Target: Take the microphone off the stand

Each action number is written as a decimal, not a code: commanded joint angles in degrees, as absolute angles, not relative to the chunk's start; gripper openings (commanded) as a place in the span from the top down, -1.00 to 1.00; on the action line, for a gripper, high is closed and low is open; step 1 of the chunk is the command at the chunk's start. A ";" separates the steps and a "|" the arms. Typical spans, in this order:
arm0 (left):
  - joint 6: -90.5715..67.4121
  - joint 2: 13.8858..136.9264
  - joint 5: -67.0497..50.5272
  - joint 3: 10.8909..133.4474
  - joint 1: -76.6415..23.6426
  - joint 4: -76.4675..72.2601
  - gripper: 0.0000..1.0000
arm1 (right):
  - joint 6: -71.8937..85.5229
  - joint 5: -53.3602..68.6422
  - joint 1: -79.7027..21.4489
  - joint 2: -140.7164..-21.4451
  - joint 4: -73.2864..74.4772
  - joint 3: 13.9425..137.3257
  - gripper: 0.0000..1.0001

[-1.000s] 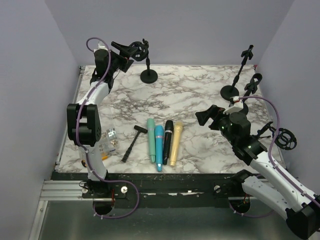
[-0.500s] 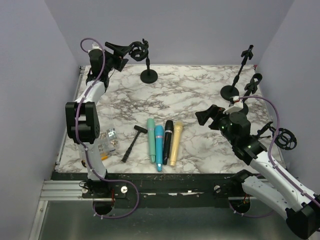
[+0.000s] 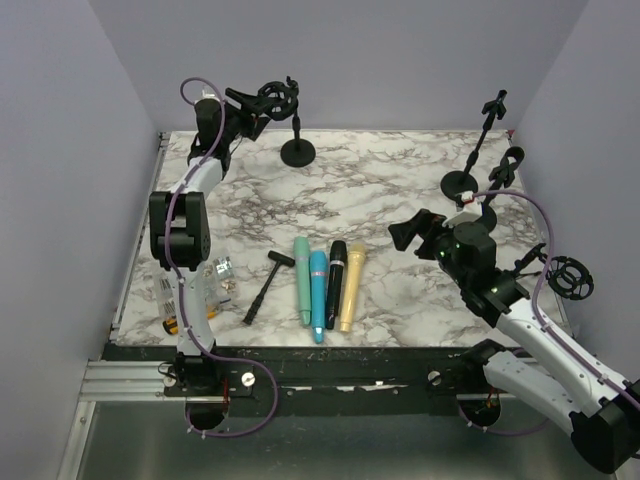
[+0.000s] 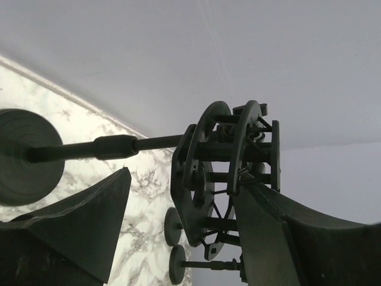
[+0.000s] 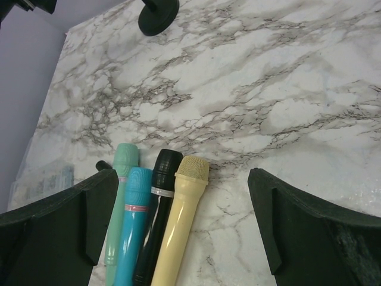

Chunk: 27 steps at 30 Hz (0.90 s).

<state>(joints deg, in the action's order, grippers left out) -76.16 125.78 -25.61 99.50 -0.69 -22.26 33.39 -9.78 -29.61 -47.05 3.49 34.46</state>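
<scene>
Straddling the stand mount, left claw.

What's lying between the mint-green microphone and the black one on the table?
A blue microphone, side by side with the mint-green microphone and the black microphone. The overhead and right wrist views both show it.

The left arm is reaching up and far back, its left tool holding its jaws partly apart. The right arm is hovering bent, its right tool gaping wide.
</scene>
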 commanded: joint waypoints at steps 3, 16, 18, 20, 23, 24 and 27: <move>-78.78 131.40 -28.43 108.44 -2.46 -25.83 -0.28 | 32.80 -10.19 -29.53 -47.26 2.01 36.58 -1.00; -80.31 126.76 -35.28 103.44 -2.73 -25.12 1.00 | 32.48 -7.86 -29.53 -52.87 0.53 37.57 -1.00; -81.21 124.00 -36.56 99.44 -2.73 -26.93 1.00 | 31.75 -7.62 -29.53 -55.05 0.58 38.28 -0.99; -81.70 120.53 -37.65 95.40 -2.76 -28.06 1.00 | 31.53 -6.86 -29.52 -57.08 -1.07 39.03 -1.00; -84.36 116.88 -38.76 90.76 -3.12 -28.73 1.00 | 30.43 -3.35 -29.51 -60.08 -1.98 40.17 -0.99; -86.45 116.77 -39.59 90.61 -3.56 -30.55 1.00 | 30.08 -1.81 -29.53 -61.29 -2.06 40.64 -1.00; -92.28 118.68 -44.59 94.37 -5.78 -34.69 1.00 | 29.23 1.27 -29.53 -64.88 -1.67 42.20 -1.00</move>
<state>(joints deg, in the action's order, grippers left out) -84.09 120.11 -36.01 91.18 -2.81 -27.16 31.44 -4.69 -29.61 -61.43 0.14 39.11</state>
